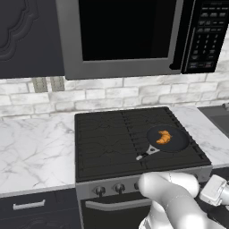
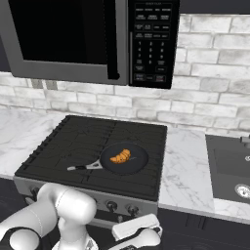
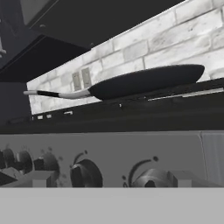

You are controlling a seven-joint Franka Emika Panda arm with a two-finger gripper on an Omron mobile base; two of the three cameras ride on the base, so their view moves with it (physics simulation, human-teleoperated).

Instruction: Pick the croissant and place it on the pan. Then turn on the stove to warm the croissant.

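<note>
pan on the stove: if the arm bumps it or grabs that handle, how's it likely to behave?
The pan sits on raised grates of the stove, so a bump would probably scrape or rock it, not slide it. Its thin handle juts off one side; lifting there likely tips it. The croissant lies loose inside and may shift.

Apart from the digits on the microwave keypad, no text, brand, number or sign can be read anywhere. The black keypad panel of the grey microwave (image 2: 153, 41) carries rows of small pale key markings, seen also in the left base view (image 1: 206, 33), but apart from the digits they are too small and blurred to make out. The silver front panel of the black stove (image 3: 131, 153), with its dark round knobs (image 3: 85, 174), bears only tiny dots beside the knobs, with no legible lettering.
</note>
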